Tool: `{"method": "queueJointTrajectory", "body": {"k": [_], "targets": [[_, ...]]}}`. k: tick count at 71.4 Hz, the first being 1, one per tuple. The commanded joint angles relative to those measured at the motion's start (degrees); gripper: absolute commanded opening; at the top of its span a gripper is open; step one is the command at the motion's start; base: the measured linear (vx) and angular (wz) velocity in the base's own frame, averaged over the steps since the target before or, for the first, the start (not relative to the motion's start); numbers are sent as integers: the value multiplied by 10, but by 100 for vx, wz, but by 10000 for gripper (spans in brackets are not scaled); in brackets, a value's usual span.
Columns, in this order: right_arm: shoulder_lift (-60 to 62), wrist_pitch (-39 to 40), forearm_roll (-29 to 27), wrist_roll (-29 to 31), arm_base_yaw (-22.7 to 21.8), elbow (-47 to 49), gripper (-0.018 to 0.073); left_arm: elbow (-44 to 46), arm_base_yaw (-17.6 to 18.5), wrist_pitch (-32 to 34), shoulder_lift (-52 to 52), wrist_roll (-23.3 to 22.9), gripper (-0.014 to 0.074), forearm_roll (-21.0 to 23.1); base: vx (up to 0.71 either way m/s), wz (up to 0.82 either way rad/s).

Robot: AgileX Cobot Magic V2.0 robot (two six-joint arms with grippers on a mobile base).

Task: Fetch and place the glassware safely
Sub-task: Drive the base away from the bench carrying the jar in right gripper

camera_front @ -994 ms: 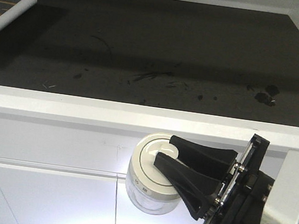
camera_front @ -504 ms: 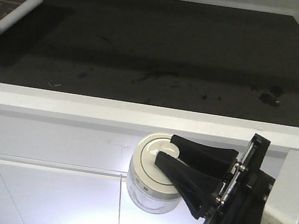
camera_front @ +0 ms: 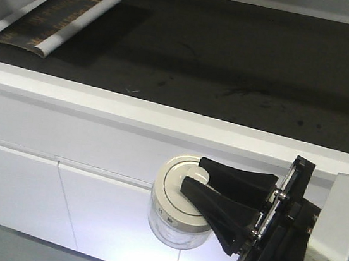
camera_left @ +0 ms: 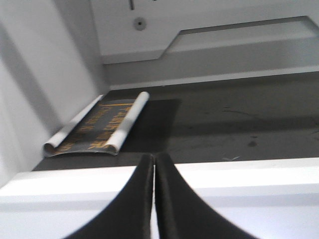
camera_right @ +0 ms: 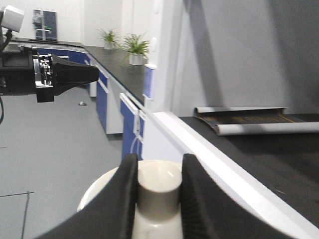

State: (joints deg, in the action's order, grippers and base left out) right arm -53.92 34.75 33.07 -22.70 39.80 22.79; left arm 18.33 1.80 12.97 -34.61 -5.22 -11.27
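Note:
The glassware is a squat clear jar [camera_front: 173, 222] with a cream-white lid [camera_front: 176, 194]. It hangs in the air in front of the white cabinet fronts, below the counter's edge. My right gripper [camera_front: 195, 173] is shut on the lid's central knob [camera_right: 158, 189], one black finger on each side of it. In the right wrist view the right gripper [camera_right: 159, 160] pinches that knob just off the counter's white rim. My left gripper [camera_left: 153, 157] is shut with nothing in it and points at the counter edge. The left gripper [camera_right: 92, 73] also shows far off at upper left.
A black countertop [camera_front: 247, 57] with a white front edge [camera_front: 132, 112] spans the view, with scuff marks on it. A partly rolled dark printed sheet [camera_front: 54, 17] lies at its back left corner. White cabinet doors [camera_front: 21, 182] stand below. Blue cabinets [camera_right: 107, 104] and potted plants [camera_right: 134, 47] line the far wall.
The view has swung left and back: the counter sits higher and slanted, the rolled sheet has come further into view, and more cabinet front shows. The jar stays held the same way.

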Motion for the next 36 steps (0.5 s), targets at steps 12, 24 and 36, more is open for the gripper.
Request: {"method": "queueJointTrajectory", "body": {"k": [12, 24, 36], "targets": [[10, 54, -14, 1, -1, 18, -3, 15, 2, 39, 0, -5, -7, 4, -4, 46], [10, 54, -14, 1, -1, 18, -3, 15, 2, 39, 0, -5, -7, 4, -5, 57], [10, 54, -14, 1, -1, 18, -3, 15, 2, 39, 0, -5, -7, 4, -5, 65]]}}
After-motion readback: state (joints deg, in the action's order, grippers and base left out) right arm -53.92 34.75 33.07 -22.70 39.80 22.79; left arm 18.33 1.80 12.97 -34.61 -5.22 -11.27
